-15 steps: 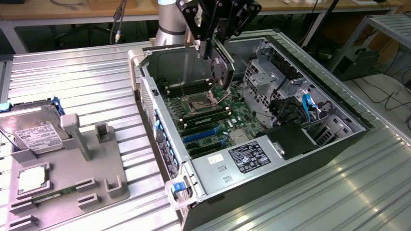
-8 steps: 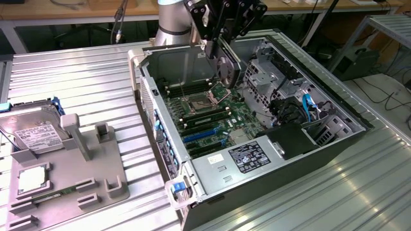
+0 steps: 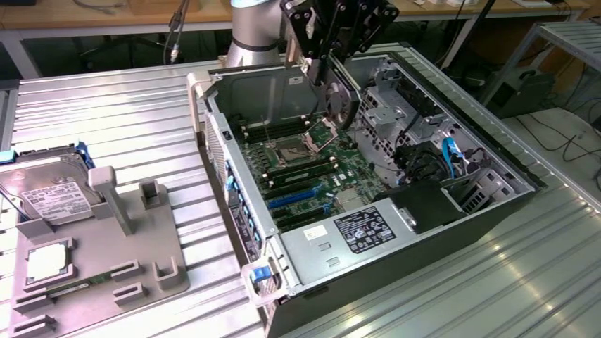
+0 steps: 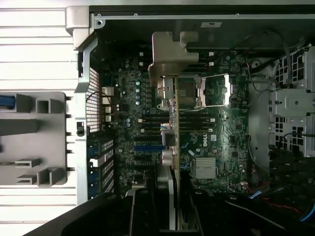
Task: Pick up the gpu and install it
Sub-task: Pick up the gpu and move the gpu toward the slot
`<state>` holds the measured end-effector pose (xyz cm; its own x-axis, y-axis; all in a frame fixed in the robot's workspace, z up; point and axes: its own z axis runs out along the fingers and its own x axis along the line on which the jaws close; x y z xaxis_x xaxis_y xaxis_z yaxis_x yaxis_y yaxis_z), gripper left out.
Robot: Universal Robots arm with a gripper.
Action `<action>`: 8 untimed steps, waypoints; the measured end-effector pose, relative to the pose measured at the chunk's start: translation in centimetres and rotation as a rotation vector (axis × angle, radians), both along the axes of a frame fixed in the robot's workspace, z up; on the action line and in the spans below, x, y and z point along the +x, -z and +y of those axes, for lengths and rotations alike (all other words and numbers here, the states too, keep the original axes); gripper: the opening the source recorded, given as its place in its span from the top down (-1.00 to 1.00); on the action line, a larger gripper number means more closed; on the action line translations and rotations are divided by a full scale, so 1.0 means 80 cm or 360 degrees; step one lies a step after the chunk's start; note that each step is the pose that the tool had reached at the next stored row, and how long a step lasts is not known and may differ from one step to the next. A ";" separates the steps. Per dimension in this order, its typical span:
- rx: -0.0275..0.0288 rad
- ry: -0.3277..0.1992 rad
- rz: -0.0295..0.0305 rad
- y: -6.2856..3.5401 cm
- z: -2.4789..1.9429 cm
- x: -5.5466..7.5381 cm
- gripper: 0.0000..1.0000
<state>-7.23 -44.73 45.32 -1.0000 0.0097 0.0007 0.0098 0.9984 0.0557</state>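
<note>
**Jaws:** closed on the gpu [image 3: 340, 105], pinching its upper edge. The card hangs upright above the open computer case [image 3: 488, 165], over the motherboard [image 3: 314, 169] near the processor socket [image 3: 291, 149], and is not seated in any slot.

**Hazards (judged):**
- A narrow pinch on a long card could let it swing or slip.
- A tilted descent could miss the blue slot [image 3: 291, 198] and knock the socket or memory sticks.
- The bracket could snag the case's rear wall.

**Appearance:** slim dark card with a round fan ring on one face. It is edge-on in the wrist view, with the silver end bracket [image 4: 172, 54] at the far end.

**Surroundings:** ribbed metal worktop [image 3: 122, 120].
</note>
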 end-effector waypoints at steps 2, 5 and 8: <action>0.00001 0.0000 0.00000 0.000 0.0000 0.006 0.40; 0.00001 0.0000 0.00000 0.000 0.0000 0.012 0.40; 0.00002 0.0000 -0.00001 0.000 -0.0001 0.019 0.40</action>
<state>-5.70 -44.73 45.28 -1.0000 0.0098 0.0006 0.0098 0.9984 0.0558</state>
